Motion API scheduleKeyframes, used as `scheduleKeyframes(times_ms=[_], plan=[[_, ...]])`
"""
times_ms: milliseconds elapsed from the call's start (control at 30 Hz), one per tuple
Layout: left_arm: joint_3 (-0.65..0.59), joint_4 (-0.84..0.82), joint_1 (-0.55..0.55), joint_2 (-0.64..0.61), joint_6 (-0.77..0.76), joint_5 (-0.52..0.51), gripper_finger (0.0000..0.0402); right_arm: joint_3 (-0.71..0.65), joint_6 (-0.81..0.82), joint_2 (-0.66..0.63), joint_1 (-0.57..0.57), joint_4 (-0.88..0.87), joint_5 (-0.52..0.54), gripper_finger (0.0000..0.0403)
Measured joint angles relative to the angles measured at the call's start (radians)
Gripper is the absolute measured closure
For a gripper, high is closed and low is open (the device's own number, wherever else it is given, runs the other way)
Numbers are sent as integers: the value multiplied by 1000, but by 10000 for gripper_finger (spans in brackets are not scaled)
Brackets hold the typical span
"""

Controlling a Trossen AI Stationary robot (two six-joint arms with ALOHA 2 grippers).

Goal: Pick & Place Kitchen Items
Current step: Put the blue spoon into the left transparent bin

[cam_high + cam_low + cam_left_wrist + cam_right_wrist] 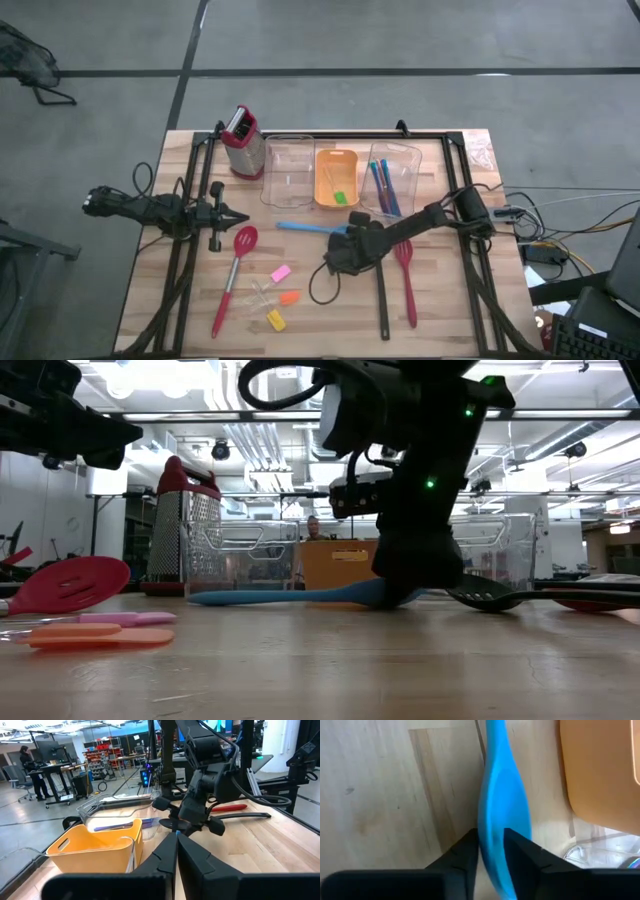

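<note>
Fingers (pixel 472 851) of right gripper (pixel 491 847) | flank blue spoon (pixel 501 805) bowel-end on table (pixel 385 795)

I see blue spoon (pixel 310 228) flat on table centre, bowel end under right gripper (pixel 491 851), fingers pinching it. Red slotted spatula (pixel 236 270) lies diagonal at left. Black spoon (pixel 381 295) and red fork (pixel 407 280) lie side by side at right. Small pink (pixel 280 272), orange (pixel 289 297), yellow (pixel 276 320) pcs near front. Blue-handled cutlery (pixel 383 185) in right clear bin, green pc (pixel 340 197) in orange tray
</note>
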Motion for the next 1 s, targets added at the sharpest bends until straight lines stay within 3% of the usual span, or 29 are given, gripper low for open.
scheduleKeyframes(times_ms=[167, 367, 633, 900, 1000], plan=[[0, 0, 0, 0, 0, 0, 381, 3, -9, 1, 0, 21, -28, 380], [0, 0, 0, 0, 0, 0, 383, 20, -1, 0, 14, 7, -77, 378], [0, 0, 0, 0, 0, 0, 382, 147, 2, 0, 64, -74, -258, 381], [0, 0, 0, 0, 0, 0, 381, 308, 44, 0, 121, -202, -241, 382], [0, 0, 0, 0, 0, 0, 381, 387, 103, 0, 138, -312, -184, 382]])
